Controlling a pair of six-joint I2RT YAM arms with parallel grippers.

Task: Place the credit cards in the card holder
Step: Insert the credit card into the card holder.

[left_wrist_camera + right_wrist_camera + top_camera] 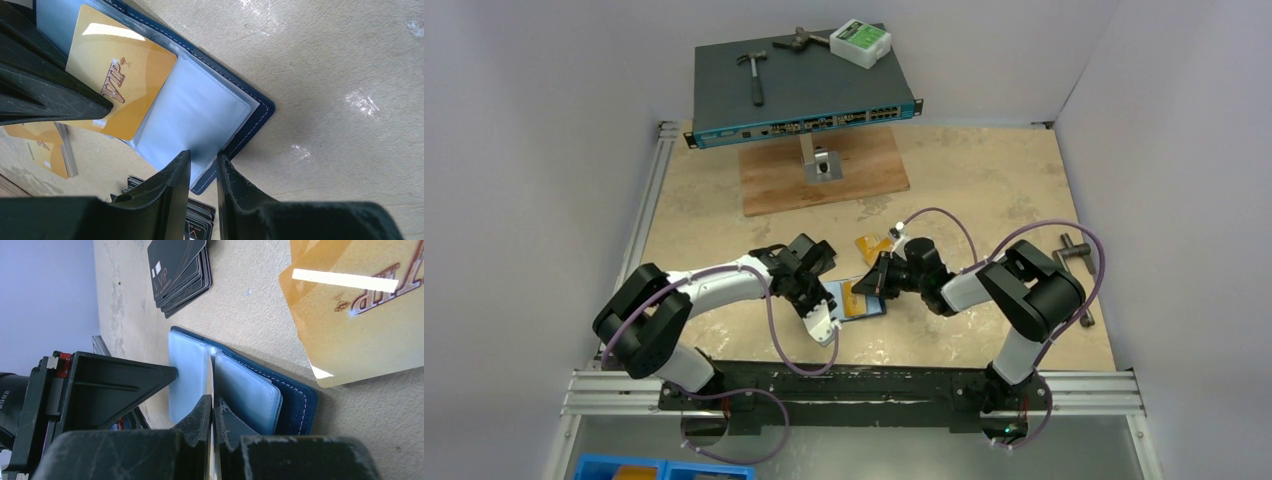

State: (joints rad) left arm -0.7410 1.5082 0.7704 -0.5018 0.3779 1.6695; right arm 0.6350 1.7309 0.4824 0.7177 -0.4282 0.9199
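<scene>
The card holder (872,308) lies open on the table, navy outside (260,107) with pale blue sleeves (295,400). My right gripper (212,402) is shut on a gold credit card, seen edge-on (212,380) between its fingers. In the left wrist view that VIP card (120,75) is held over the open holder. My left gripper (204,157) stands with its jaws slightly apart, straddling the holder's near edge. More gold cards (360,325) lie loose beside the holder (871,245). A stack of black cards (177,270) lies close by (200,220).
A network switch (804,85) on a metal stand over a wooden board (824,175) stands at the back, with a hammer (752,72) and a white box (860,42) on top. A metal tool (1074,255) lies at the right. A blue bin (624,468) sits below the rail.
</scene>
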